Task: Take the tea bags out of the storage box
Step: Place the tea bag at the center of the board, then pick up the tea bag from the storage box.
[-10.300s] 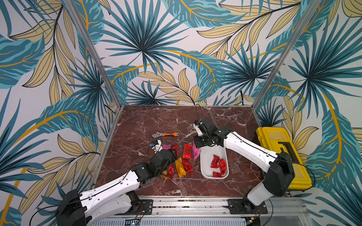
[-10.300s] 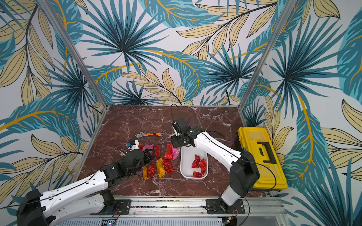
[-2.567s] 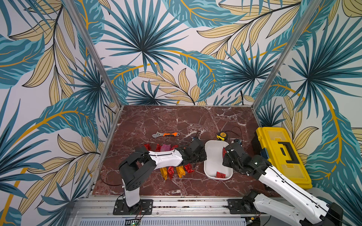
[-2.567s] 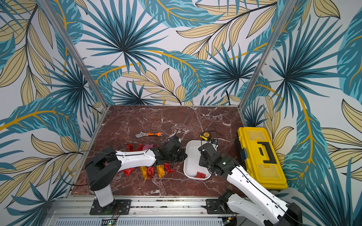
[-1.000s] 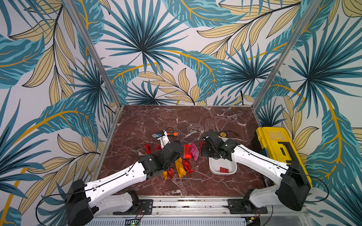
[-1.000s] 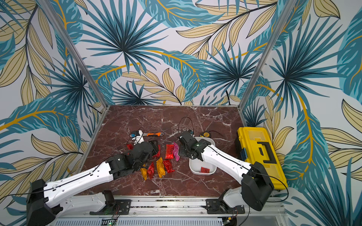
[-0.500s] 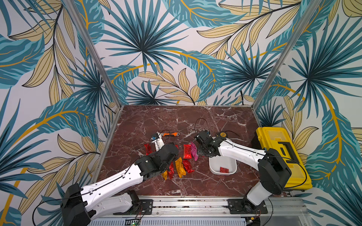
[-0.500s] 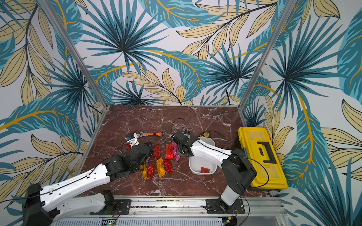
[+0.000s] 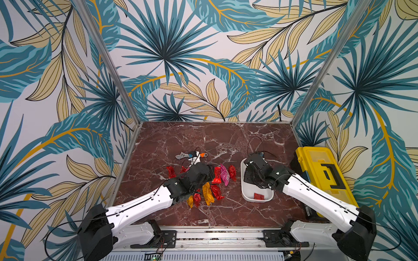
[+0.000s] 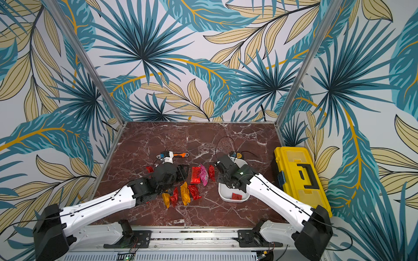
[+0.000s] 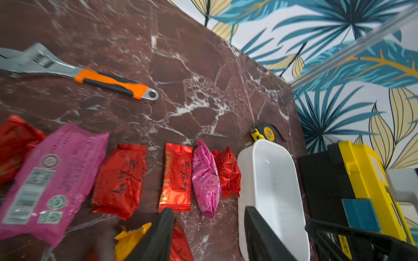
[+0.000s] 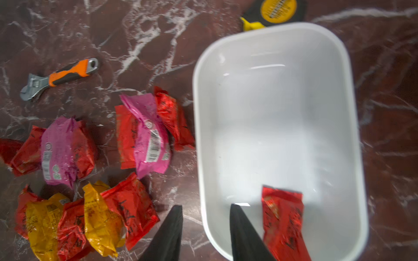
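The white storage box [image 9: 242,188] [image 10: 220,193] sits right of centre with one red tea bag [image 9: 258,196] [image 12: 282,217] lying in its near end. Several other tea bags, red [image 11: 119,180], yellow [image 9: 207,193] and pink [image 12: 147,135], lie spread on the marble left of the box. My right gripper [image 12: 204,217] [image 9: 247,180] hangs open over the storage box's left wall [image 12: 196,113], one finger outside it and one inside, holding nothing. My left gripper [image 11: 207,226] [image 9: 211,174] is open above the sachets, empty.
An orange-handled wrench [image 11: 108,83] [image 9: 190,155] lies behind the sachets. A yellow tape measure [image 12: 273,13] touches the box's far end. The big yellow toolbox [image 9: 323,178] stands along the right edge. Walls close in the marble table [image 9: 203,135].
My right gripper has opened and drawn back rightward from the sachet row to the storage box. The left arm has shifted only slightly over the sachets.
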